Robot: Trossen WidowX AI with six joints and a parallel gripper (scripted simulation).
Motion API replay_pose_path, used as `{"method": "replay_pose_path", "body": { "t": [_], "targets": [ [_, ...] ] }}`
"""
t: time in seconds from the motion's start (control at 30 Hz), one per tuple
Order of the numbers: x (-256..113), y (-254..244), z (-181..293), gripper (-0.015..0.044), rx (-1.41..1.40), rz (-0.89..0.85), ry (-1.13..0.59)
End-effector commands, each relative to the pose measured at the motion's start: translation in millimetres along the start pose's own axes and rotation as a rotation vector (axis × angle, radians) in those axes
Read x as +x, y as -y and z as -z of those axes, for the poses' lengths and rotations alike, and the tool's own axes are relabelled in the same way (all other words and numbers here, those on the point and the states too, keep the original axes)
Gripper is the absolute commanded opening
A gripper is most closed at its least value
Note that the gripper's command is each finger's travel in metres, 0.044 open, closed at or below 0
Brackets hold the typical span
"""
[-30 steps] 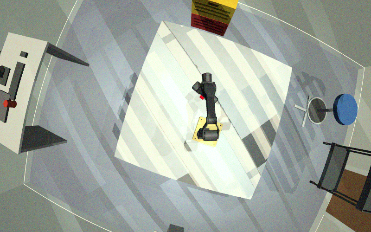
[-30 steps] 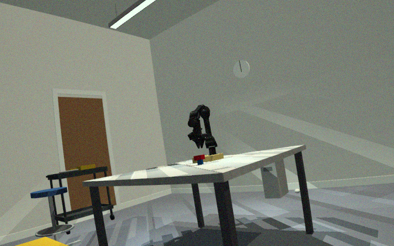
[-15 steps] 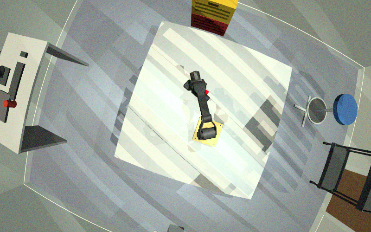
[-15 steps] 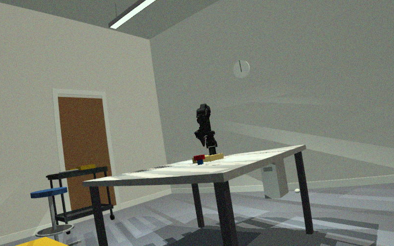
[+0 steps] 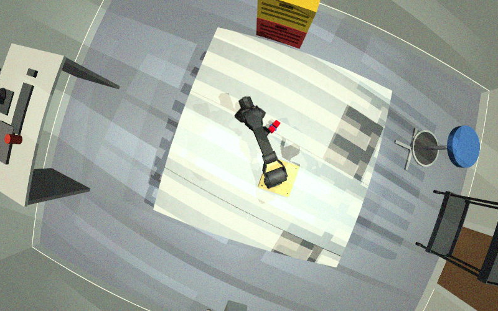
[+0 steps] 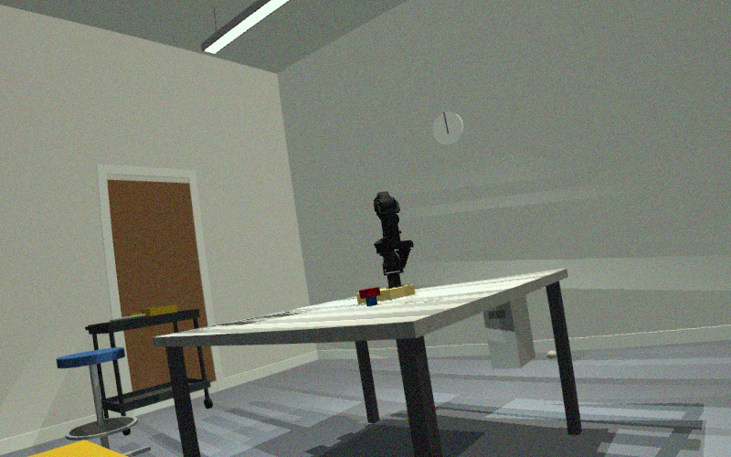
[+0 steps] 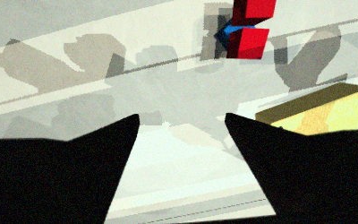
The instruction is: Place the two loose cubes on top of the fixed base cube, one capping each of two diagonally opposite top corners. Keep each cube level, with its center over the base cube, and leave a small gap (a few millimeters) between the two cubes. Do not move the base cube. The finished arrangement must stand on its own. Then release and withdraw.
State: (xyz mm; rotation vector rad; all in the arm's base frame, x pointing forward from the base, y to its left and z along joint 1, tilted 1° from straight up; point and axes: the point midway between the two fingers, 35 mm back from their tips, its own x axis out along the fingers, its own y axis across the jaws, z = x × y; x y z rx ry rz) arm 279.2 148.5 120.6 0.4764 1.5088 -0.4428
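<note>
Two red cubes sit on top of the blue base cube (image 6: 371, 301) (image 7: 237, 30). In the wrist view they are the upper red cube (image 7: 256, 10) (image 5: 276, 124), cut by the top edge, and the lower red cube (image 7: 251, 44) (image 5: 272, 129). A narrow gap with blue in it shows between them. From the side they look level and overhang the base; the exact gap and centering cannot be told. My gripper (image 7: 183, 117) is open and empty, its fingertips well apart from the cubes. In the top view the red cubes show beside the arm.
The arm stands on a yellow mounting plate (image 5: 292, 182) (image 6: 404, 292) (image 7: 353, 109), whose edge lies near the right finger in the wrist view. The cube stack is on the white table (image 5: 220, 216) (image 6: 300, 332), beside the arm. A cart, a blue stool and red and yellow crates stand off the table.
</note>
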Motion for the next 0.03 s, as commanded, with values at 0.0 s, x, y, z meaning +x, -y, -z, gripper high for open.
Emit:
{"method": "replay_pose_path", "body": {
  "t": [0.0],
  "targets": [
    [0.1,0.1,0.5,0.04,0.003,0.002,-0.002]
  ]
}}
